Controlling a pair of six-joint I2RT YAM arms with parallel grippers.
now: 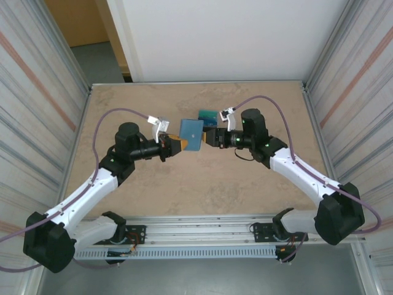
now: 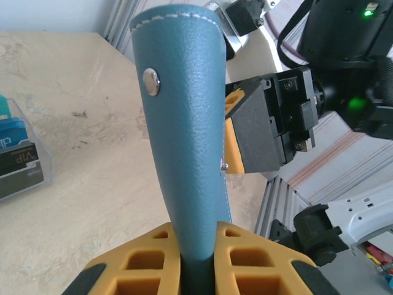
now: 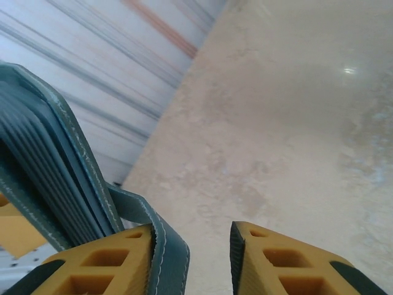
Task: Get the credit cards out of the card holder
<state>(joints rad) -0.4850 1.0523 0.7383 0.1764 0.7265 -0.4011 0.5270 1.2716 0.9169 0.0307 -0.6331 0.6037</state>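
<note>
My left gripper (image 1: 174, 145) is shut on the lower end of the slate-blue card holder (image 1: 191, 134), which it holds upright above the table. In the left wrist view the card holder (image 2: 184, 123) rises from between the yellow fingers (image 2: 147, 258), its metal snap facing left. My right gripper (image 1: 209, 137) meets it from the right. In the right wrist view the holder's strap (image 3: 166, 246) lies against the left finger, with a clear gap to the right finger (image 3: 270, 252), so my right gripper (image 3: 191, 236) is open. Stacked slot edges (image 3: 49, 166) show; I cannot pick out a card among them. Teal credit cards (image 2: 11, 132) lie in a tray.
The small clear tray (image 2: 37, 175) sits on the table behind the grippers, with its teal contents (image 1: 207, 115) visible from above. Pale striped curtains enclose the beige table (image 1: 184, 184) on both sides. The arms' mounting rail (image 1: 202, 236) runs along the near edge.
</note>
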